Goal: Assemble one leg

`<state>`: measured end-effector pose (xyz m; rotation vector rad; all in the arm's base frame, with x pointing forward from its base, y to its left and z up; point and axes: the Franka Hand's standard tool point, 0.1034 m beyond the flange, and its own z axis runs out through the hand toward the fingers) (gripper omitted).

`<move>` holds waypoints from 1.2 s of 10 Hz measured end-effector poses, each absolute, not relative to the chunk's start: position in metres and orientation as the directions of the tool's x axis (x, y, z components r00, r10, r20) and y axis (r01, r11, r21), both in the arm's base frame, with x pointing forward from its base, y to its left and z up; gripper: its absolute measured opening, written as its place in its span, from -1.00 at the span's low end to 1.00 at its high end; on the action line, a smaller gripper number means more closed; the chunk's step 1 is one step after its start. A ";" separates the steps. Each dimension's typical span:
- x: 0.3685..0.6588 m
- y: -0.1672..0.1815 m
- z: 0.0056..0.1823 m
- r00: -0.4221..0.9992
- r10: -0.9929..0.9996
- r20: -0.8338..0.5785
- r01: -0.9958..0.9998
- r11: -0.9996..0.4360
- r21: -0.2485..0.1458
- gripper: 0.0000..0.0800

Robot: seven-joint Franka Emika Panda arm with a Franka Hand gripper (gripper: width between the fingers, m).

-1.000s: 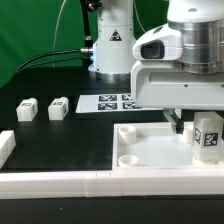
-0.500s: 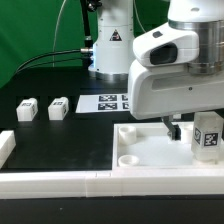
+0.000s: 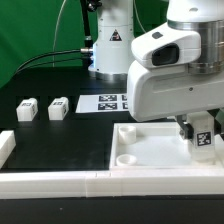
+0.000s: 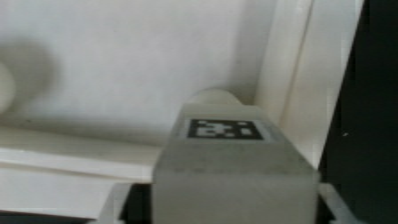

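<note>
While your claw pinches the small white plastic block leg, judge it light, stiff and slippery, best held on flat opposite faces.

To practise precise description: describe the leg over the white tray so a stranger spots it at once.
Find the large white tray-like part, then its corner on the exterior view's right, under the arm. There the leg is held upright in the tool, tag toward the camera; the two other legs lie on the black table at the exterior view's left.
</note>
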<state>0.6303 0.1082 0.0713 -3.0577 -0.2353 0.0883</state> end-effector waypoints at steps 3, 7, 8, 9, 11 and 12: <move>0.630 0.108 0.071 0.989 0.140 -0.053 0.135 -0.988 -0.077 -0.27; 0.630 0.110 0.071 0.983 -0.166 -0.075 -0.171 -0.983 -0.062 -0.27; 0.630 0.110 0.071 0.960 -0.268 -0.081 -0.273 -0.961 -0.055 -0.27; 0.631 0.111 0.071 0.924 -0.373 -0.083 -0.377 -0.925 -0.050 -0.27; 0.629 0.112 0.070 0.798 -0.595 -0.097 -0.600 -0.800 -0.032 -0.27; 0.629 0.112 0.070 0.742 -0.663 -0.100 -0.668 -0.744 -0.024 -0.27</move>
